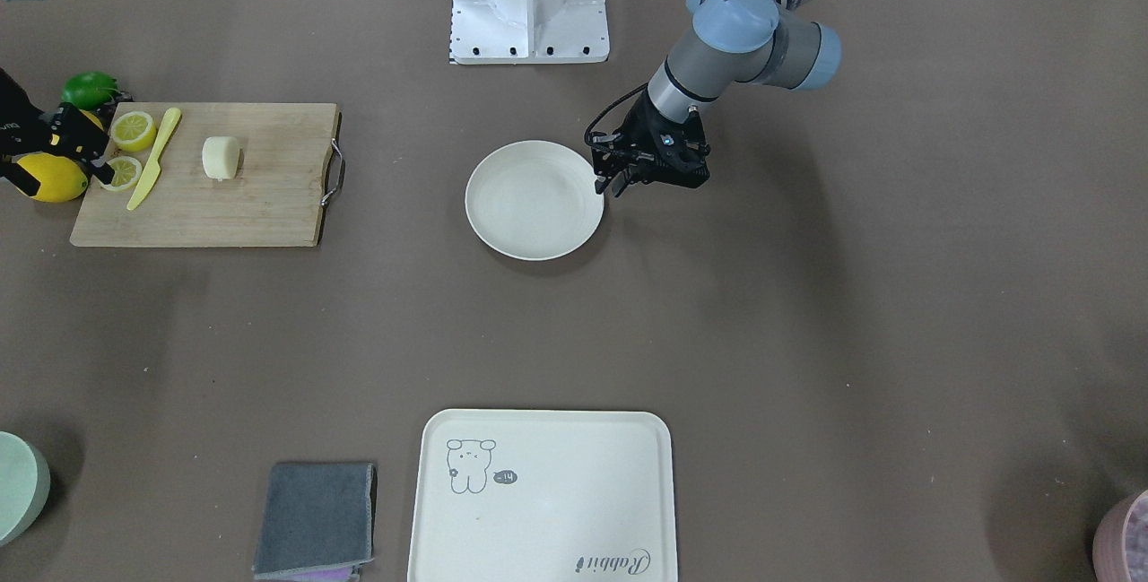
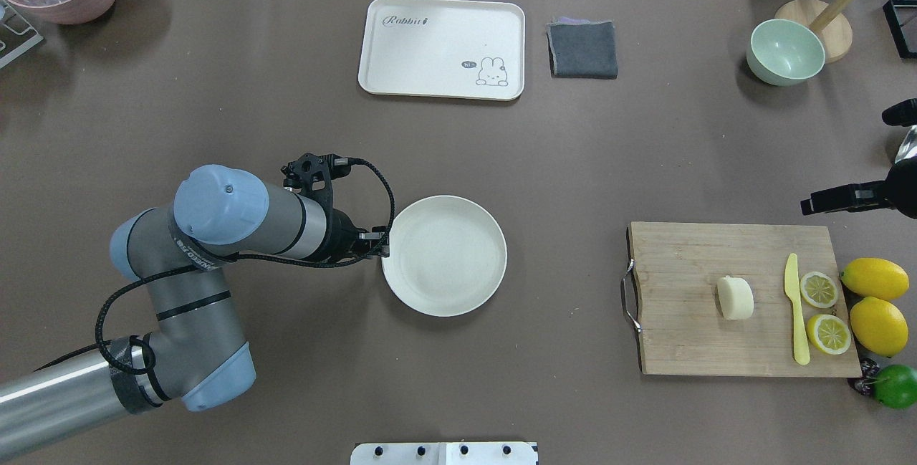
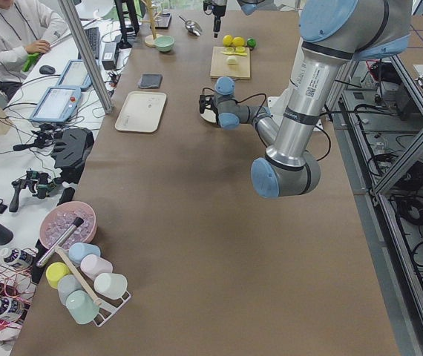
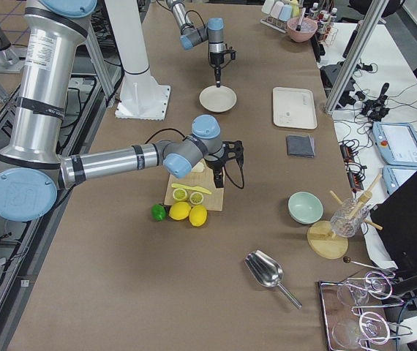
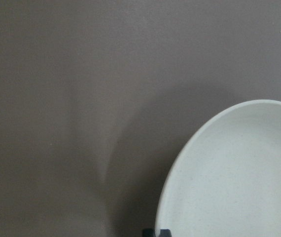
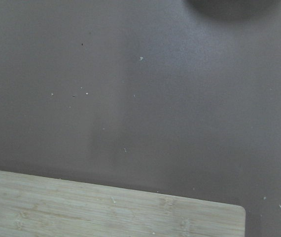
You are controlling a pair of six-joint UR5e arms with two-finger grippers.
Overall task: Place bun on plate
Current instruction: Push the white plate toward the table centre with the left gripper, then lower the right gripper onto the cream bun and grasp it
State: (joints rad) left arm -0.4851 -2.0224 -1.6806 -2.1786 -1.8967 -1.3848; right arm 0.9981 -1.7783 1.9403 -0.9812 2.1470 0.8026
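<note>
Board [image 2: 680, 322], knife [image 2: 794, 307], tray [image 2: 430, 49], cloth [image 2: 582, 49]

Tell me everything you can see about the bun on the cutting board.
The bun is a small, pale cream lump, a rounded oblong with a smooth, matte surface. It looks whole and uncut. It lies on the wooden cutting board, roughly mid-board, beside the yellow knife but apart from it. Only the board touches the bun, and nothing is holding it.

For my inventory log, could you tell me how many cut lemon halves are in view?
2. Both lie on the cutting board, between the yellow knife and the whole lemons: one lemon half farther from the robot, the second nearer it. None appears hidden.
</note>
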